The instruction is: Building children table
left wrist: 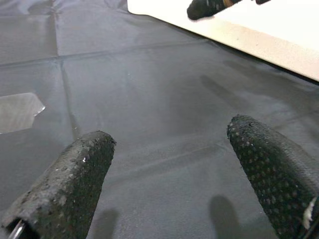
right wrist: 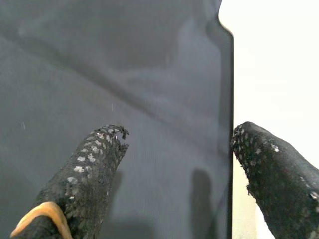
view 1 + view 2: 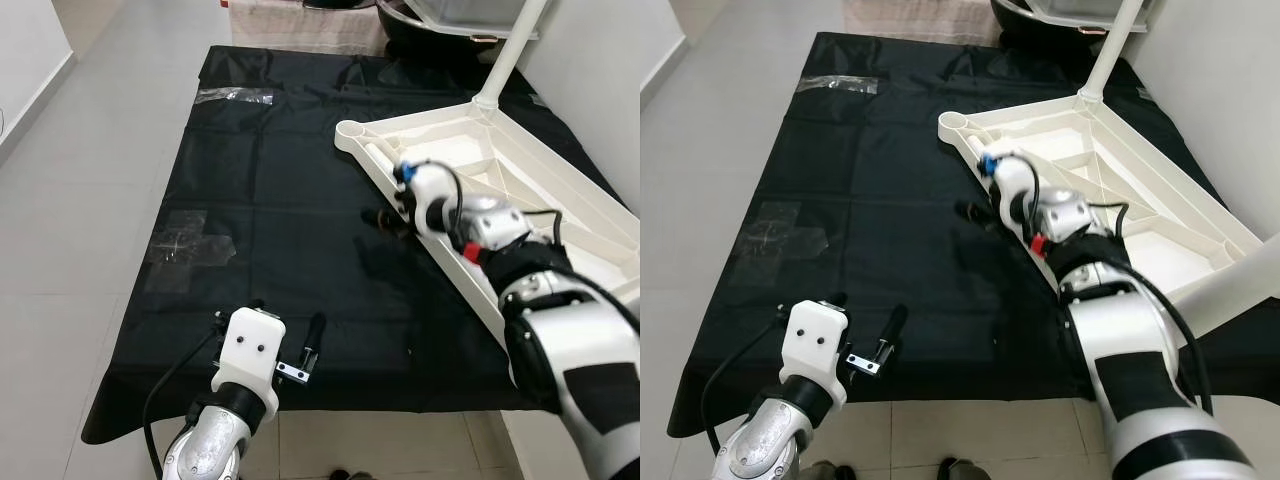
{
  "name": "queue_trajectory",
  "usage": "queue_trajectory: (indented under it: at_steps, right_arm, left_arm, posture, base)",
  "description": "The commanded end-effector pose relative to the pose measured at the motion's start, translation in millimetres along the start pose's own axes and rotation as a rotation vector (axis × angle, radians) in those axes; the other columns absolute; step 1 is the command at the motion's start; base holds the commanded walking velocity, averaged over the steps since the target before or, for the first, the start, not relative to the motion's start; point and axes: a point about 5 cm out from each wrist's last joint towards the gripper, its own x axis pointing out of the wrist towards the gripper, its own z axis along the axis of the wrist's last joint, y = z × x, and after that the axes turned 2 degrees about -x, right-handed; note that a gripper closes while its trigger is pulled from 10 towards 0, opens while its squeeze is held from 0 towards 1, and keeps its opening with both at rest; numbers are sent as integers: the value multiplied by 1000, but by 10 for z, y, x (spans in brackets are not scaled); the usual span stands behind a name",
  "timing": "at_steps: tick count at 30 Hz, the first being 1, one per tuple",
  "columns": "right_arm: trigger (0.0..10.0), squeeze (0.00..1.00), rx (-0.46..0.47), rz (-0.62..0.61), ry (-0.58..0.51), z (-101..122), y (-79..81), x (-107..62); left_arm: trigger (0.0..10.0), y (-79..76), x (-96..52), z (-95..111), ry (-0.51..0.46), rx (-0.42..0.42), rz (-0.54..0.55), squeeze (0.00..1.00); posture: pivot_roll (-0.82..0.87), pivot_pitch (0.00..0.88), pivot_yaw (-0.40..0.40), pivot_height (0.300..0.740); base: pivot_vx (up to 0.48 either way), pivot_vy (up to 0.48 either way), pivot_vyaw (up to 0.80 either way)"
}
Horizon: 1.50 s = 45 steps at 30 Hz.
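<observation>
White children's table [image 3: 520, 190] upturned on black sheet [image 3: 270, 220] over a table, right tool [image 3: 385, 218] released at its left rim, left tool [image 3: 290, 335] released above sheet's near edge.

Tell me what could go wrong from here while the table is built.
1. The right gripper is open at the tabletop edge, one finger over the white rim; closing may slip off the thin edge.
2. The tabletop lies upside down with two legs standing up; pulling the edge could tip it.
3. The black cloth is loose and creased, so dragging may bunch it.
</observation>
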Motion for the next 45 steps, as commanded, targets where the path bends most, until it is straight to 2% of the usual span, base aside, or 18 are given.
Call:
queue_trajectory:
  at_steps: [1, 5, 11, 22, 26, 30, 31, 34, 38, 41, 45]
  right_arm:
    - [10000, 0, 8, -27, 15, -59, -39, -12]
    - [10000, 0, -17, -69, 84, -170, -108, -42]
    - [10000, 0, -37, -34, 175, -377, -84, -41]
    - [10000, 0, 1, -62, 215, -499, -65, -28]
    - [10000, 0, 12, -91, 186, -463, -79, -23]
    - [10000, 0, 55, -128, 106, -326, -122, -32]
    - [10000, 0, 102, -120, 18, -166, -143, -43]
    - [10000, 0, 96, -135, -38, -46, -182, -68]
    - [10000, 0, 74, -154, -28, -32, -217, -89]
    - [10000, 0, 49, -141, 57, -195, -199, -79]
    - [10000, 0, 55, -134, 93, -279, -184, -73]
  left_arm:
    - [10000, -9, -14, -37, 23, -2, -6, 0]
    - [10000, -7, -7, -42, 26, 7, -8, 0]
    - [10000, -7, -6, -46, 26, 21, -7, 0]
    - [10000, -10, -12, -48, 25, 25, -2, 0]
    - [10000, -3, -14, -48, 25, 26, 5, 0]
    - [10000, -11, -11, -45, 24, 26, 3, 0]
    - [10000, -13, -9, -46, 25, 26, -2, 0]
    - [10000, -11, -7, -48, 27, 27, -4, 0]
    - [10000, -4, -4, -49, 27, 31, -2, 0]
    - [10000, -1, -1, -51, 26, 37, -2, 0]
    - [10000, -1, -1, -51, 26, 38, -1, 0]
  posture:
    - [68, 191, -114, 740]
    - [66, 185, -115, 740]
    - [67, 173, -116, 740]
    - [70, 164, -121, 740]
    - [69, 165, -121, 740]
    - [71, 171, -124, 740]
    - [70, 173, -126, 740]
    - [67, 174, -127, 740]
    - [67, 174, -129, 740]
    - [68, 174, -125, 740]
    - [68, 175, -125, 740]
  base:
    - [0, 0, 0]
    - [0, 0, 0]
    - [0, 0, 0]
    - [0, 0, 0]
    - [0, 0, 0]
    - [0, 0, 0]
    - [0, 0, 0]
    - [0, 0, 0]
    - [0, 0, 0]
    - [0, 0, 0]
    - [0, 0, 0]
